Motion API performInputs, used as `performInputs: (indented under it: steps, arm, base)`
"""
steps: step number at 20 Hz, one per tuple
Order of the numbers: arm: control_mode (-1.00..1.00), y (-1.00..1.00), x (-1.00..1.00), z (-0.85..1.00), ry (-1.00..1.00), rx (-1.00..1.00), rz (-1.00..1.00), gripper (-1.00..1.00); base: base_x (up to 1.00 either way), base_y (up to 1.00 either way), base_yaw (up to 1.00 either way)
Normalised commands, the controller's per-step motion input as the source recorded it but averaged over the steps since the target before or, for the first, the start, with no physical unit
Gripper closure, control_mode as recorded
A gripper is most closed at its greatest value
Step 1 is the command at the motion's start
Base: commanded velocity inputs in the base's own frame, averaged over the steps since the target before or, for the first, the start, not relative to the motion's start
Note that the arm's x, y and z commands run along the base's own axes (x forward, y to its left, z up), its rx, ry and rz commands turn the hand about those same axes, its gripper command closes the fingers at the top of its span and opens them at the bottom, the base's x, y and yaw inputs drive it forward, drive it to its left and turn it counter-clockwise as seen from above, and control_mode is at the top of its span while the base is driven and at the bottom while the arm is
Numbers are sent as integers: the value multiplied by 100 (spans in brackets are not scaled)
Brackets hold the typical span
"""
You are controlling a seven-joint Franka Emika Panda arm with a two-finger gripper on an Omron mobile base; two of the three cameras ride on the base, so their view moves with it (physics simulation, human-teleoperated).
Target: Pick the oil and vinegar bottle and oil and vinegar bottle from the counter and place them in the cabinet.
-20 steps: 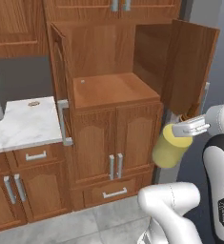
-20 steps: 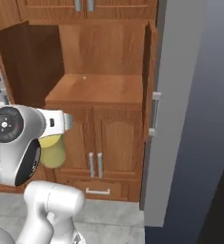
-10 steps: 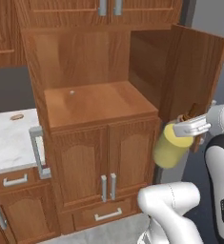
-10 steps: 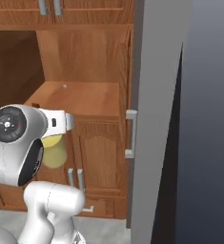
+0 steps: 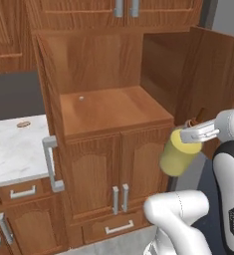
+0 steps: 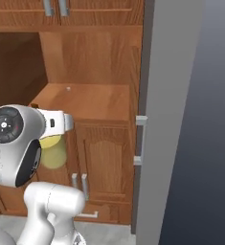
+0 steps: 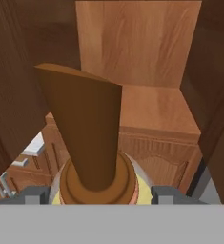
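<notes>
My gripper [image 5: 195, 133] is shut on the squat round oil and vinegar bottle [image 5: 177, 157], which holds pale yellow liquid and hangs tilted in front of the cabinet's lower doors. The hand view looks along its brown neck [image 7: 87, 138], with a fingertip [image 7: 35, 195] on each side of its shoulder and the gripper [image 7: 101, 195] around it. From the right, the bottle [image 6: 53, 151] shows beneath the white hand. The cabinet [image 5: 113, 107] is the tall reddish-brown unit with both doors open and a bare shelf [image 6: 90, 100], ahead of the bottle and slightly above it.
The cabinet's right door [image 5: 215, 84] stands open close behind the gripper. Its left door carries a grey bar handle [image 5: 51, 164] and juts out over the marble counter [image 5: 14, 154]. In the right base view a grey panel [image 6: 166, 119] blocks the right side.
The whole picture has shifted and the cabinet looms larger, so the base has driven closer to it. The arm keeps the same pose, still holding the bottle.
</notes>
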Motion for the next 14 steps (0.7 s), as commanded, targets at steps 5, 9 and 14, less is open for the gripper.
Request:
performInputs:
  steps: [5, 9, 14]
  arm:
    - [100, 0, 0, 0, 0, 0, 0, 100]
    - [100, 0, 0, 0, 0, 0, 0, 100]
    - [100, 0, 0, 0, 0, 0, 0, 100]
  base:
    - [59, 22, 0]
    - [66, 28, 0]
    - [55, 32, 0]
